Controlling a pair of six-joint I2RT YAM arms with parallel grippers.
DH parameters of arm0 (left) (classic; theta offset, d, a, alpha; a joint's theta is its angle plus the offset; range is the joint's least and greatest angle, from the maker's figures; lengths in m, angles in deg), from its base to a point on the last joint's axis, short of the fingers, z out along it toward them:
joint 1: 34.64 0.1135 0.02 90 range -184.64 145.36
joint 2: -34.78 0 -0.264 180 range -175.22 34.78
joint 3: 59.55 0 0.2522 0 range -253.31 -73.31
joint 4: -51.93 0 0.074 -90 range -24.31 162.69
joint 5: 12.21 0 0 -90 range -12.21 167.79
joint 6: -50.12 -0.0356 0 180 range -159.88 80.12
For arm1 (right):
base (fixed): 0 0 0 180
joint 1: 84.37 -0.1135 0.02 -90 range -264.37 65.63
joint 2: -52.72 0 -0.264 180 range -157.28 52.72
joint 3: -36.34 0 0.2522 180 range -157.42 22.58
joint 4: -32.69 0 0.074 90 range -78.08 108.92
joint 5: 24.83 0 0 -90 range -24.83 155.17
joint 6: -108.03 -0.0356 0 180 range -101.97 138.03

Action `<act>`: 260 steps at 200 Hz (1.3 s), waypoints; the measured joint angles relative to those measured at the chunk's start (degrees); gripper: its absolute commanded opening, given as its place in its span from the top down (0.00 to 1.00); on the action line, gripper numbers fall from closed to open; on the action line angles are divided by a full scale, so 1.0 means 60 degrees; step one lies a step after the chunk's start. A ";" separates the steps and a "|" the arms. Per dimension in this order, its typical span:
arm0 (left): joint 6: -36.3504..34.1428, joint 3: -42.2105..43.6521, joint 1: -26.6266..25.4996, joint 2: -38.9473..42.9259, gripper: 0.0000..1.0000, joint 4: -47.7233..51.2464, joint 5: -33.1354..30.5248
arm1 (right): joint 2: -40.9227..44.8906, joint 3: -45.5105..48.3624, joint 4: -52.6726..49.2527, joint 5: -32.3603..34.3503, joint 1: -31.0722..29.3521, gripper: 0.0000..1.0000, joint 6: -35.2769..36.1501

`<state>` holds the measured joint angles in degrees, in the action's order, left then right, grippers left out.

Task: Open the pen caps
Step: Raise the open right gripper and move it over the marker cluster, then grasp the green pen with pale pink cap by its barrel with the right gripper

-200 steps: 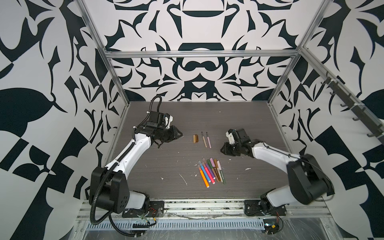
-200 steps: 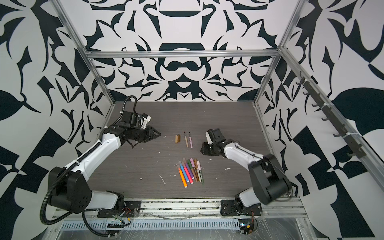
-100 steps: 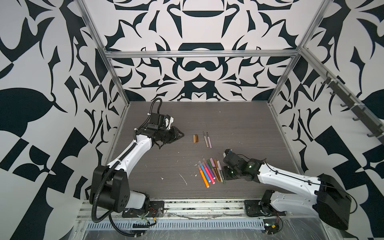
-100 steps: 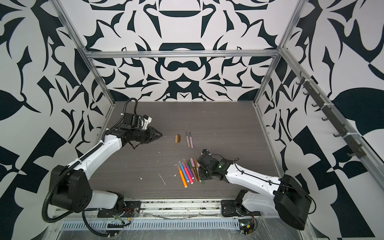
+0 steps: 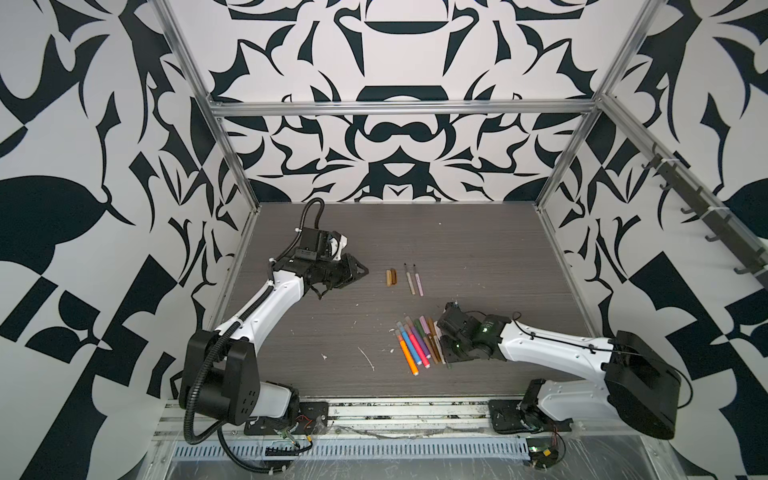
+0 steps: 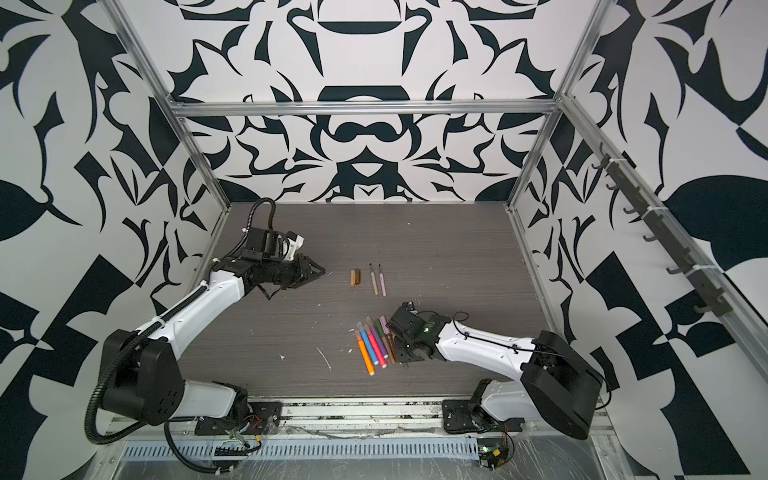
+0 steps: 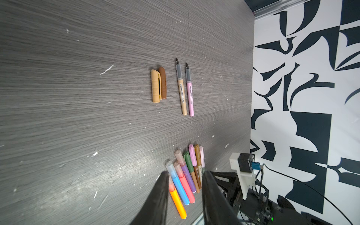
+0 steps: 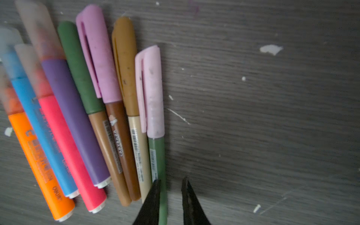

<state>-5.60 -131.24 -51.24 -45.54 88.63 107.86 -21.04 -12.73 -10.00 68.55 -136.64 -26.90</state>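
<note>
1. Right wrist view: the right claw [image 8: 171, 180] is seen low over the bench [image 8: 263, 126]. Its jaws are narrowly spread and set astride the tail end of the green pen [image 8: 158, 155]. One finger touches the barrel and the other is just clear, so nothing is pinched yet.
2. The step in hand is judged to be the pick-up of the next capped pen. Its pale pink cap [image 8: 153, 91] is on, at the end far from the claw's tips.
3. The other capped pens [image 8: 120, 136] are fanned out, touching one another, on one side of this claw. Bare bench lies on its other side.
4. The left claw [image 7: 186, 173] is spread and empty, and it hovers well apart from the right claw. Ahead of its tips two loose caps [image 7: 158, 85] lie side by side, with two uncapped pens [image 7: 186, 91] just beside them.
5. Next, the jaws are to be closed on the green barrel alone, without the touching cream pen [image 8: 141, 155] being caught. A lift is then called for, so that the cap can be pulled off by the left claw.
6. The slim barrels are smooth, round plastic with barcode labels, and are judged slippery and apt to roll. The pink cap is matte and scuffed, with a flat clip. Frosted, translucent caps are seen on the fatter markers [image 8: 74, 109]. The bench is grey wood-grain laminate dotted with white chips [image 8: 270, 49].
</note>
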 measured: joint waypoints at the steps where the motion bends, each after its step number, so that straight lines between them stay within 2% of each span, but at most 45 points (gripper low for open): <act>1: 0.0000 0.0000 0.0000 0.0000 0.68 0.0000 0.0000 | 0.0007 0.0000 0.0004 0.0007 -0.0004 0.76 0.0000; 62: 0.0040 0.0000 0.0000 0.0000 0.68 -0.0007 0.0040 | -0.0138 -0.0047 0.0007 0.0015 -0.0069 0.75 0.0004; 128: 0.0044 0.0091 0.0000 0.0000 0.68 -0.0113 0.0138 | -0.0535 -0.0255 -0.0131 0.0127 -0.0080 0.82 -0.0058; 191: 0.0229 0.0222 -0.0036 0.0000 0.68 -0.0149 0.0215 | -0.1038 -0.0583 -0.0342 0.0328 -0.0080 0.78 -0.0219; 220: 0.0510 0.0463 -0.0321 0.0197 0.68 -0.0248 0.0204 | -0.1494 -0.0849 -0.0459 0.0379 -0.0080 0.77 -0.0219; 260: 0.0980 0.0980 -0.1282 0.0911 0.68 -0.0291 -0.0026 | -0.1614 -0.0958 -0.0495 0.0481 -0.0084 0.87 -0.0215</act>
<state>0.28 -125.36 -58.93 -40.07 86.88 107.71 -30.72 -18.48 -12.98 71.43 -137.15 -28.19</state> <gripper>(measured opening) 0.323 0.159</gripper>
